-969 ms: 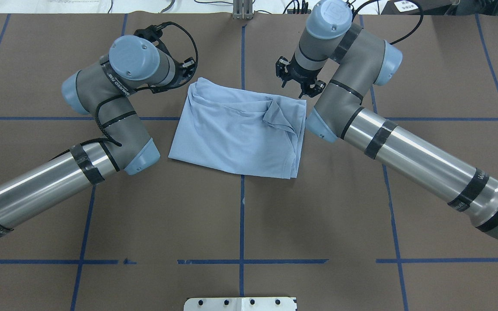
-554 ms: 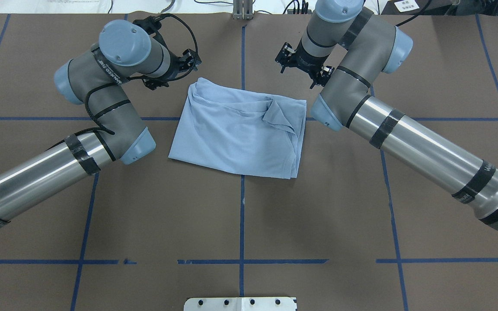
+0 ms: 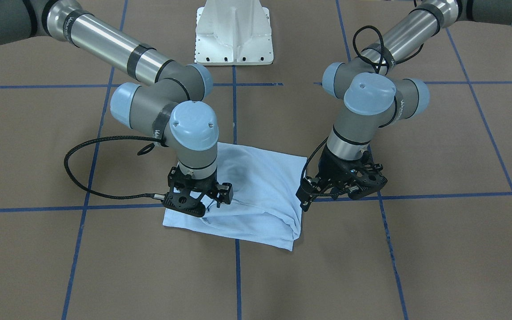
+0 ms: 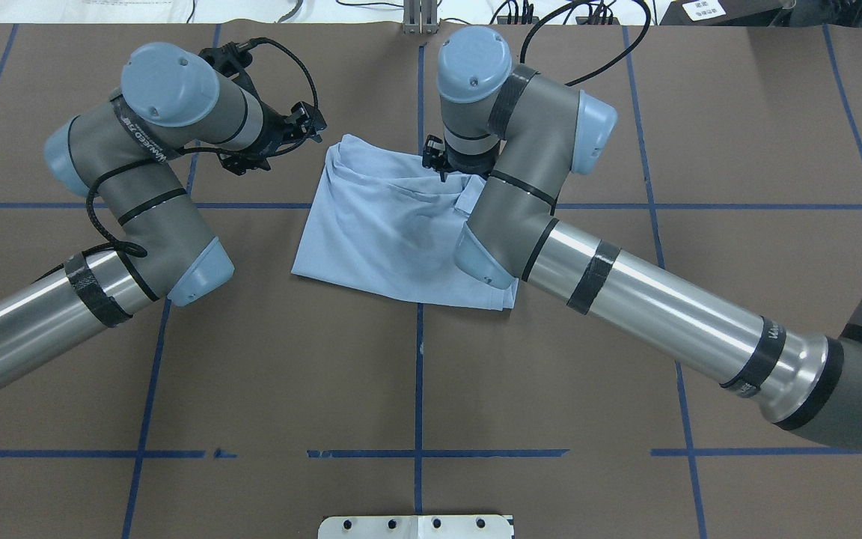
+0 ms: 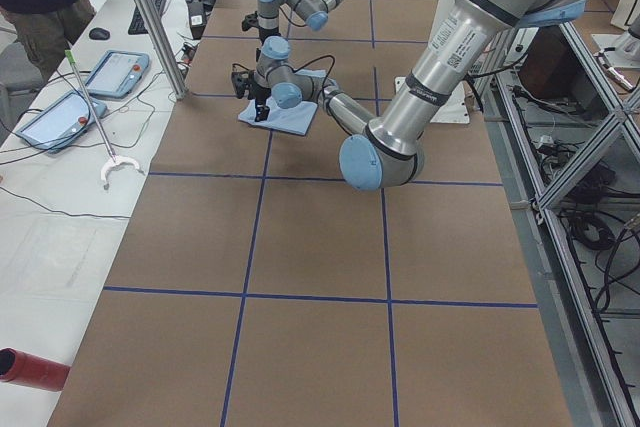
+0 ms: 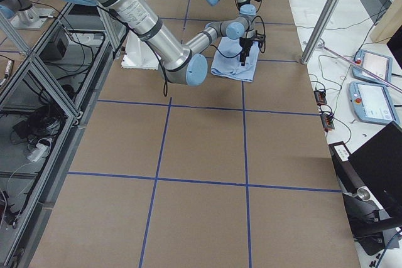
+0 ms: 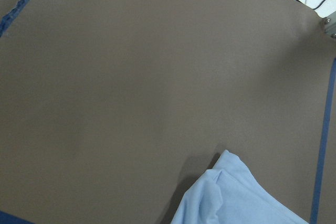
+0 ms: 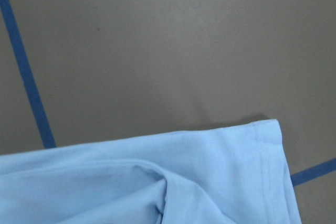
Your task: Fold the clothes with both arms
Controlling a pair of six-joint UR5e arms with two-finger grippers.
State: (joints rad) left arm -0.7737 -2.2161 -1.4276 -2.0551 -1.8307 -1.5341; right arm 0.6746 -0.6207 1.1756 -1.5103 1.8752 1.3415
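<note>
Count: 1 pale blue folded T-shirt (image 4: 386,239). 2 grey-silver jointed robot arms: left arm (image 4: 19,337), right arm (image 4: 663,314). 2 black two-finger grippers.

The shirt lies flat as a rough rectangle on the brown paper-covered table (image 4: 251,359), upper centre of the overhead frame, straddling the vertical blue tape line (image 4: 418,389).

Right gripper (image 4: 438,161) is over the shirt's top edge. Contact is unclear, and the gripper is spread wide open.

Left gripper (image 4: 304,127) sits just beside the upper left corner, off the cloth. It is wide open too.

The shirt's right edge shows stacked layers, and the right arm's elbow overhangs that side.

Brown surface shows on all four sides of the shirt, widest in the lower half of the frame.
</note>
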